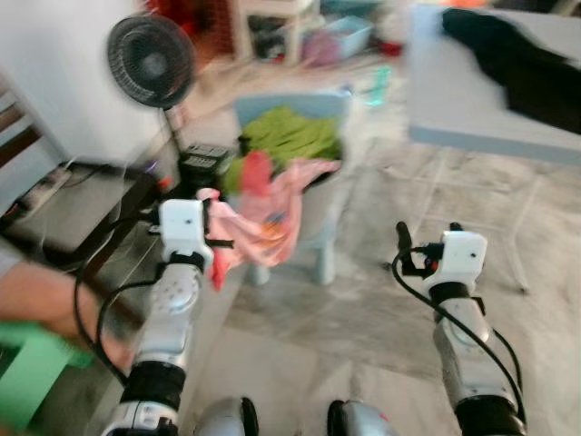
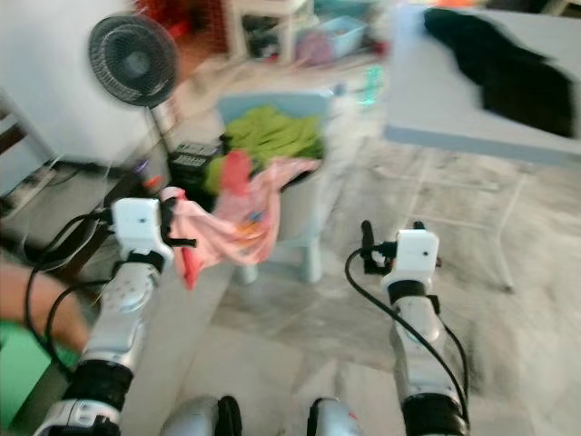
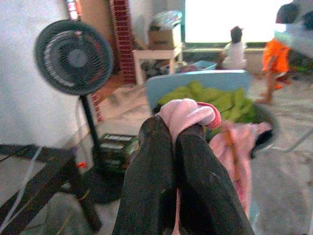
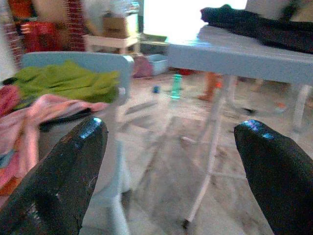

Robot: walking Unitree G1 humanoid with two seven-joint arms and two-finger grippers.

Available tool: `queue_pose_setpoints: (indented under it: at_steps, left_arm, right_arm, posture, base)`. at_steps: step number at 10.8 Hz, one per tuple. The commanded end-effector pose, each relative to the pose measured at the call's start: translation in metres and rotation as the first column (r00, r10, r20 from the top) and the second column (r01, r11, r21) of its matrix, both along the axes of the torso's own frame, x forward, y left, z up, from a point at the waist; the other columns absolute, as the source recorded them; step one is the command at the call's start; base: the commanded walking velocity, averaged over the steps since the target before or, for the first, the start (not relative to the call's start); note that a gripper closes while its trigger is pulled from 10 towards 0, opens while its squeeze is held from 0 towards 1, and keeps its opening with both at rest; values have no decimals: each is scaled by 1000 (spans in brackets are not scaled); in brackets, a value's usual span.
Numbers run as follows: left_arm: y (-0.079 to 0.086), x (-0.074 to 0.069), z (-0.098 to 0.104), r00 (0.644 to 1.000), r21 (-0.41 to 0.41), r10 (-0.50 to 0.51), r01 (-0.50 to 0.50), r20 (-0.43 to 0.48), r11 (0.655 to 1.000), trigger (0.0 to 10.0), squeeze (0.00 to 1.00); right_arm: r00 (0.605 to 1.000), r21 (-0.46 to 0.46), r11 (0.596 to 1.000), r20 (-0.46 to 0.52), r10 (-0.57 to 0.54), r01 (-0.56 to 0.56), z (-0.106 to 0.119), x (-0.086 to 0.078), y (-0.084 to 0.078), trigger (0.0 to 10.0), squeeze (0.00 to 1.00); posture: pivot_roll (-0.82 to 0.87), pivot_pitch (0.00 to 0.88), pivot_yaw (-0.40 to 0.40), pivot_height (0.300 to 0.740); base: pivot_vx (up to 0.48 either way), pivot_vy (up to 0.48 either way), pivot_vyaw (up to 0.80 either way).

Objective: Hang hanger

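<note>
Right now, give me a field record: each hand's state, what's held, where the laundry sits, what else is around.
left hand: shut on pink cloth, raised
right hand: open, holding nothing
pink cloth: trails from the left hand to the basin
basin: on a blue chair, also holds green cloth
fan: left, by the wall
table: right, dark clothes on top
image: blurred

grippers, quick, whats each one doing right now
Left gripper: closed on the pink cloth from the basin.
Right gripper: open, holding nothing.
</note>
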State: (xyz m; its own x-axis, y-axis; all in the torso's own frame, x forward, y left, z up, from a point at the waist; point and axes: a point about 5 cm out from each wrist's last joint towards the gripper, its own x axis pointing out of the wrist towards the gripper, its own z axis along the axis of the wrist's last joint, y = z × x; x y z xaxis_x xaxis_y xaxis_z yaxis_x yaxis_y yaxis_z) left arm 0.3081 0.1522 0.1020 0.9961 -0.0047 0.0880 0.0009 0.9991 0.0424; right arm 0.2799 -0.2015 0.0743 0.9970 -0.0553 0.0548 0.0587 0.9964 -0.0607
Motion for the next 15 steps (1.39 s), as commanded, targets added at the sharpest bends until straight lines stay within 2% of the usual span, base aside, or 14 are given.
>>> queue_pose_setpoints:
  at_steps: [1, 2, 3, 6, 9, 12, 13, 15]
  left_arm:
    - [-3, 0, 6, 1000, 11, -18, 18, 21, 1000, 10000, 0]
    - [2, -11, 1, 1000, -7, 18, -18, 5, 1000, 10000, 0]
    - [6, -18, -4, 1000, 2, 22, -22, -3, 1000, 10000, 0]
    - [7, -29, -2, 999, -18, 37, -37, -8, 999, 10000, 0]
    - [12, -31, -8, 999, 4, 25, -25, -41, 1000, 10000, 0]
    - [9, -30, -4, 999, 0, 24, -24, -36, 1000, 10000, 0]
    - [9, -32, -9, 998, 5, 15, -15, -56, 1000, 10000, 0]
    - [-1, -30, -9, 997, -9, -16, 16, -75, 1000, 10000, 0]
  right_arm:
    - [1000, -7, 1000, -4, -2, 2, -1, -3, 0, 10000, 0]
    - [998, -8, 999, -44, 48, -48, -10, -10, 10, 10000, 0]
    - [997, -11, 998, -45, 61, -62, -10, -13, 12, 10000, 0]
    - [996, -21, 998, -69, 53, -54, -12, -17, 3, 10000, 0]
    - [995, -2, 999, -84, 46, -46, -15, -17, 8, 10000, 0]
    - [995, -1, 998, -73, 63, -63, -12, -10, 15, 10000, 0]
    - [995, 3, 998, -74, 63, -63, -12, -8, 17, 10000, 0]
    - [996, 2, 998, -66, 62, -62, -10, -6, 18, 10000, 0]
  posture:
    - [-36, 145, 34, 740]
    - [-28, 158, 10, 740]
    - [-29, 169, -3, 740]
    - [-6, 215, -14, 740]
    - [2, 205, -9, 740]
    - [1, 214, -6, 740]
    - [-9, 222, 2, 740]
    - [-16, 234, 9, 740]
  base:
    - [0, 0, 0]
    - [0, 0, 0]
    - [0, 0, 0]
    - [251, 0, 0]
    - [480, 0, -438]
    - [480, 0, 0]
    - [480, 0, 0]
    - [429, 0, -656]
